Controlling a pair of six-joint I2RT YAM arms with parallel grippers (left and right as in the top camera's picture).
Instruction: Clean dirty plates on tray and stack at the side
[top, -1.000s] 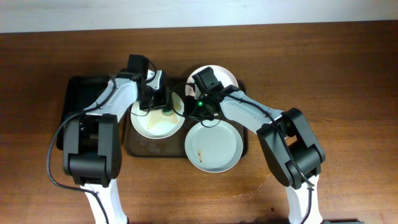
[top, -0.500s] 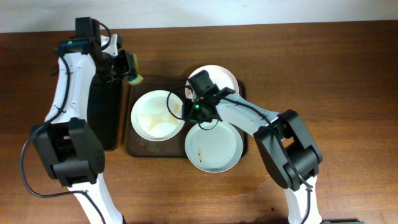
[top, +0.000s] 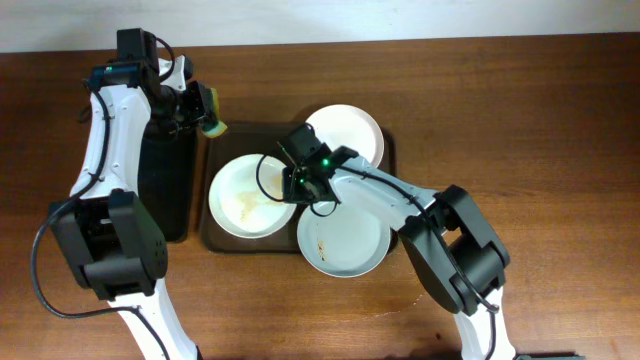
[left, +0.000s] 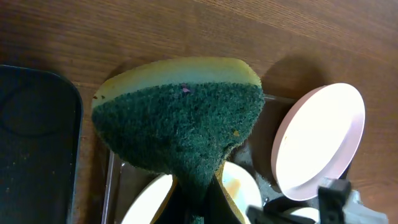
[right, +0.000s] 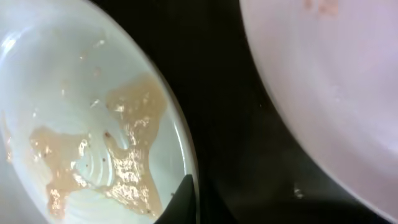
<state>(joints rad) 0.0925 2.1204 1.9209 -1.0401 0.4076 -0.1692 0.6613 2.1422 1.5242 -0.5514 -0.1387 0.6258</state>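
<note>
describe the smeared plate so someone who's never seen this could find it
Find the large dark brown rectangular tray mid-table. On it, take the leftmost round white plate. Only that plate has a glossy tan smear across its centre.

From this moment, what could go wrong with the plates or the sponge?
1. The right gripper is at the rim of the smeared plate. A hold on so thin an edge may slip, and the plate could strike the bottom plate close beside it.
2. The brown smear looks wet; tilting may spill it onto the tray.
3. The left gripper pinches the sponge away from the plates; it may drip on the wooden table.
</note>
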